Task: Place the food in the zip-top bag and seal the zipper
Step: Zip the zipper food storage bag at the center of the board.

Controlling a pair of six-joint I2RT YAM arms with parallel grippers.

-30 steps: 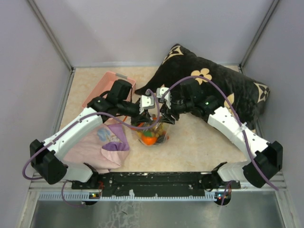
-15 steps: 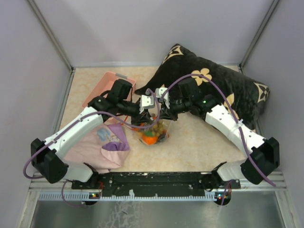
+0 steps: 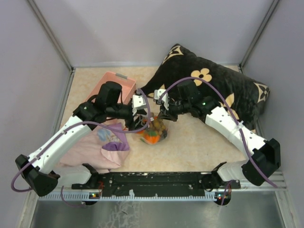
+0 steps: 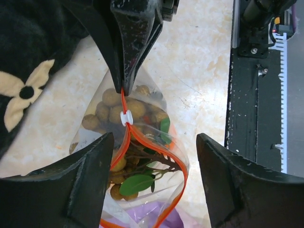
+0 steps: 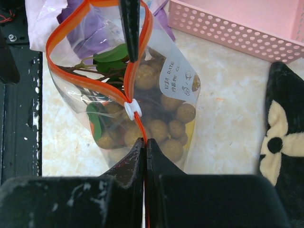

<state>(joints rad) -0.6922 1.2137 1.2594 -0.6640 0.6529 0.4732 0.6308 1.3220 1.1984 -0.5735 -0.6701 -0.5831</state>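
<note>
The right gripper [image 5: 144,141] is clenched on the zipper [image 4: 123,100], pinching the orange-red strip at its joined end, just beyond the small white slider [image 4: 125,118]. The left gripper [image 4: 156,137] is released, its fingers wide apart either side of the zip-top bag [image 5: 178,80], facing its mouth. In the right wrist view one dark finger stands over the gap between the two strips, and I cannot tell whether it dips inside. The bag sits on the table [image 4: 199,57] between the two grippers, near the black cushion [image 3: 213,90]. The food [image 5: 164,128] is already inside: tan-brown longans, green leaves, something orange low down in the top view.

What is left, as I judge it, is the sealing: past the slider the two strips splay into an open loop. The right gripper should serve as the anchor, holding the strip taut. The left should centre on the slider, close on it squarely and not on the film beside it, then draw it straight along the strip, away from the right gripper, to the far end. Leaves and stems lie close under the mouth; one caught between the strips could jam the slider, so a slow pull is wise. A skewed pull might drag the strip out of the right grip
</note>
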